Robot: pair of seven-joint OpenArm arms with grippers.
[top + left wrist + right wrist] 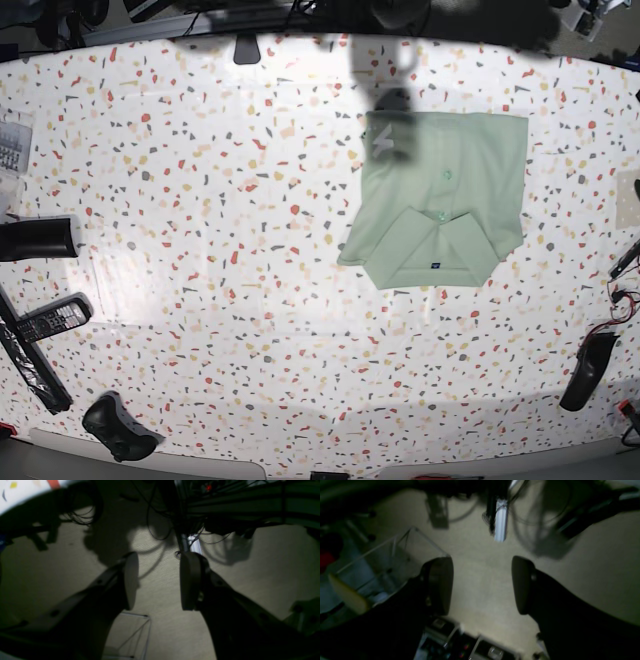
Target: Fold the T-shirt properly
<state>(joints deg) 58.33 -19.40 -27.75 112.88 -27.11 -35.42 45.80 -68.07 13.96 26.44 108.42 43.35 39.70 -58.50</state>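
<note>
The T-shirt (440, 200) lies on the speckled table (200, 200) right of the middle, pale green and folded into a compact rectangle. Its collar and a tiny dark label face the near edge. Neither wrist view shows the shirt. My left gripper (160, 580) is open with nothing between its dark oval pads (131, 580); beige floor lies beyond it. My right gripper (482, 582) is also open and empty, with its pads (442, 585) wide apart over the same floor. Both hang off the table, away from the shirt.
A black cylinder (35, 238), a remote (50, 320) and dark arm parts (590, 370) sit along the table's side edges. Cables (155, 512) hang over the floor. A clear box frame (390, 552) stands by the right gripper, and another clear box frame (136, 635) by the left.
</note>
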